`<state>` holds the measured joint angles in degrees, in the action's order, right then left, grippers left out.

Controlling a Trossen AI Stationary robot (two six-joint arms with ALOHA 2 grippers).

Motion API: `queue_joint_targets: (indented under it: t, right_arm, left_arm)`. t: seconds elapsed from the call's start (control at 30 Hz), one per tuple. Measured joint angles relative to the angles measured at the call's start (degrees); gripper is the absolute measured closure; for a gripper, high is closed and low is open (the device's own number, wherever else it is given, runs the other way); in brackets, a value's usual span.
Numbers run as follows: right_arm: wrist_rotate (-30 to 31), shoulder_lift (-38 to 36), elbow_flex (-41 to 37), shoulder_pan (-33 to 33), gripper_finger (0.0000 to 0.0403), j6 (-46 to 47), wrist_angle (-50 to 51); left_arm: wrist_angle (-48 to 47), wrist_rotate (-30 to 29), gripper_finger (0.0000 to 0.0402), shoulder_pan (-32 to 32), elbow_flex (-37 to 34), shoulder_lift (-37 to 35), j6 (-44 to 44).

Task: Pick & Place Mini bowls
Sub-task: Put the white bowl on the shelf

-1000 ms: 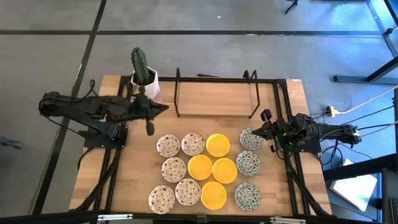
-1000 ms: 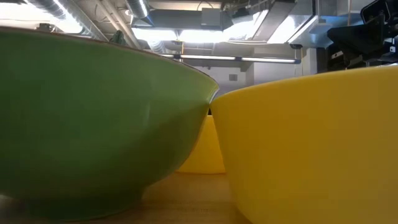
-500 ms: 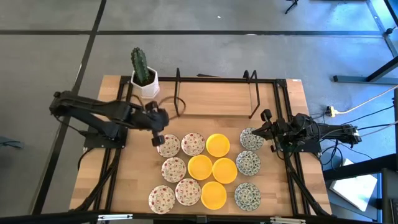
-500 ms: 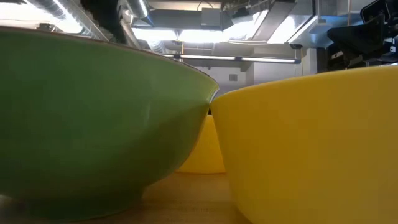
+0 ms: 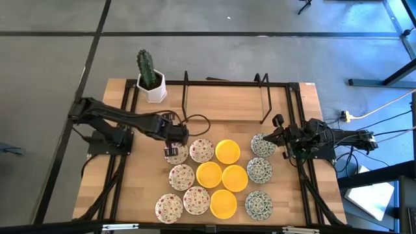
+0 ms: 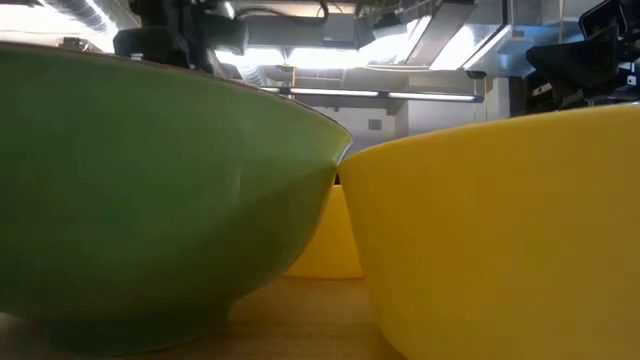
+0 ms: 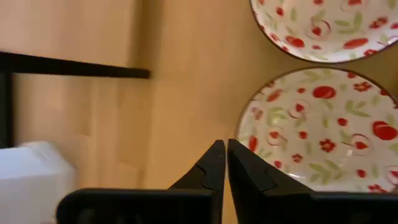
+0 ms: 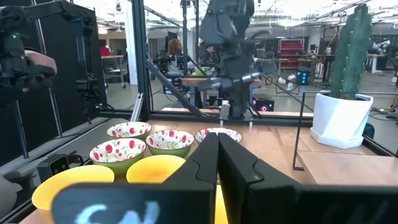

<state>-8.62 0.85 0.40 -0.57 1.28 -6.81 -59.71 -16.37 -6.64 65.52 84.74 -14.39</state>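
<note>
Left gripper [image 5: 173,151], fingers pressed together, sits over the red-speckled bowl [image 5: 175,153] nearest the cactus pot [image 5: 151,88], not touching; right gripper [image 5: 278,136] pressed together too.

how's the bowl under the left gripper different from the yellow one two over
The red-flowered bowl is white with red specks; the yellow bowl is plain. The left gripper hangs over the flowered bowl's edge, while nothing is above the yellow one. Both are small, round, upright and in the same back row.

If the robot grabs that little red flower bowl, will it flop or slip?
The red flower bowl looks stiff, so it probably won't flop. Its shiny surface may slip between the left gripper's thin fingers. Being round and shallow, it might tilt if lifted by one edge.
</note>
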Motion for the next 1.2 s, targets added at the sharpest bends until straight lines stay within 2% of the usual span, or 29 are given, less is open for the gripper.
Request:
queue_joint_targets:
  t: [0.2, 0.47, 0.63, 0.83, 1.2]
  right_arm:
    - [0.0, 0.0, 0.0, 0.0, 0.0391, 0.0, 1.15]
    - [0.0, 0.0, 0.0, 0.0, 0.0391, 0.0, 2.19]
    - [0.0, 0.01, 0.0, 0.0, 0.0391, 0.0, 2.21]
    - [0.0, 0.01, 0.0, 0.01, 0.0391, 0.0, 2.45]
    - [0.0, 0.0, 0.0, 0.01, 0.0391, -0.01, 2.45]
  left_arm:
    - [0.13, 8.96, 0.0318, 3.31, 0.0, 1.43, 0.15]
    - [0.91, 10.11, 0.0215, 5.05, 0.0, 1.48, 3.21]
    - [3.13, 10.12, 0.0171, 5.27, 0.0, 1.81, 3.21]
    - [4.36, 11.85, 0.0147, 5.27, -2.44, 1.81, 5.6]
    - [8.61, 11.55, 0.0144, 5.3, -7.94, 1.79, 5.35]
